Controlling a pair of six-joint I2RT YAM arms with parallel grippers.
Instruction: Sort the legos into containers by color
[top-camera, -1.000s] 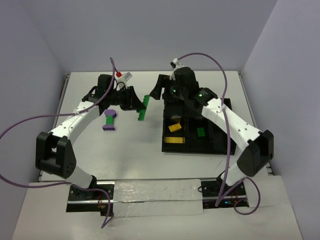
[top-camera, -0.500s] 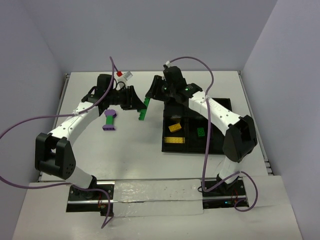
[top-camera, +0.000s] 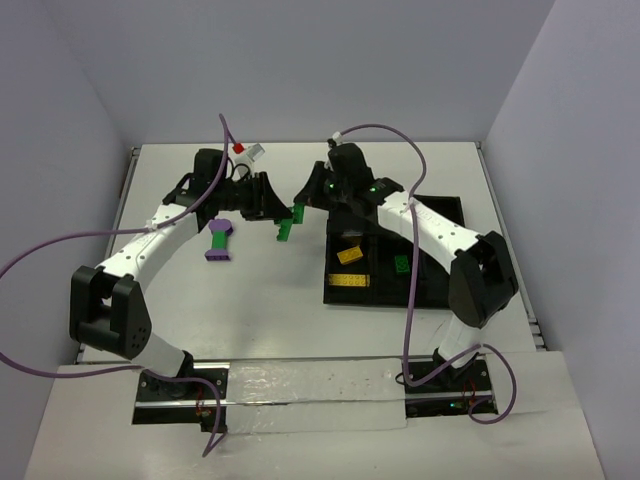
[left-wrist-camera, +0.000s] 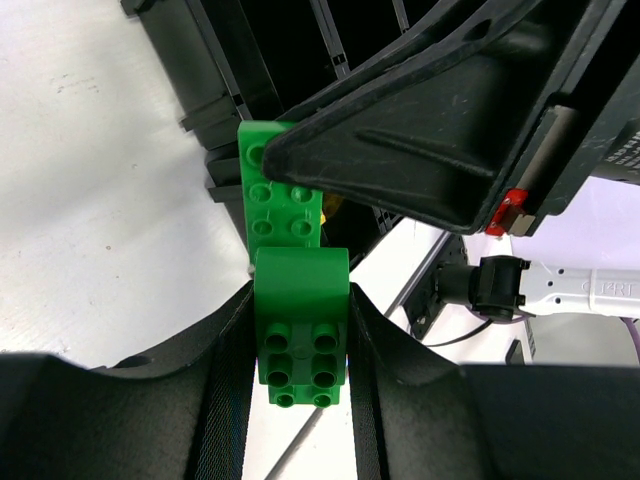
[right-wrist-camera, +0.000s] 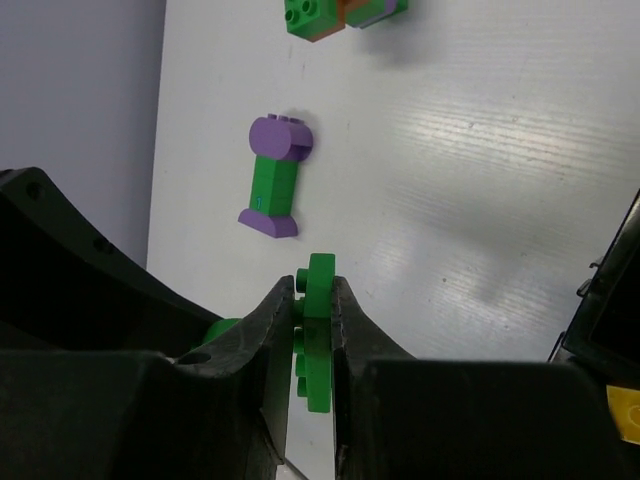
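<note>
Gripping one green lego piece (top-camera: 287, 222) from both sides, the two arms meet over the far middle of the table (top-camera: 180, 300), just left of the black tray (top-camera: 440, 288). The piece is lifted off the surface and hangs tilted between them.

The left gripper (top-camera: 272, 200) is clenched on it. Its wrist view shows both fingers pressed against a chunky block (left-wrist-camera: 300, 330). A flat studded plate (left-wrist-camera: 280, 200) is joined to that block and sticks out beyond the fingers.

The right gripper (right-wrist-camera: 312, 290) is clamped on that thin plate, held edge-on between its fingertips.

This double hold looks like either a handover or a pull to separate the two green parts. A pull seems likely, since the left gripper holds the block and the right one the plate. Which of the two it is cannot be told.

Two yellow bricks (top-camera: 349, 266) lie in the tray's near-left compartments, and a green brick (top-camera: 401, 264) lies one compartment to their right. That is probably where the held piece belongs.

A purple-and-green lego (top-camera: 220, 240) lies on the table left of the grippers, unsorted. The right wrist view shows a small cluster (right-wrist-camera: 335, 15) of green, orange and purple beyond it, also on the table.

Sorting appears partly done.
</note>
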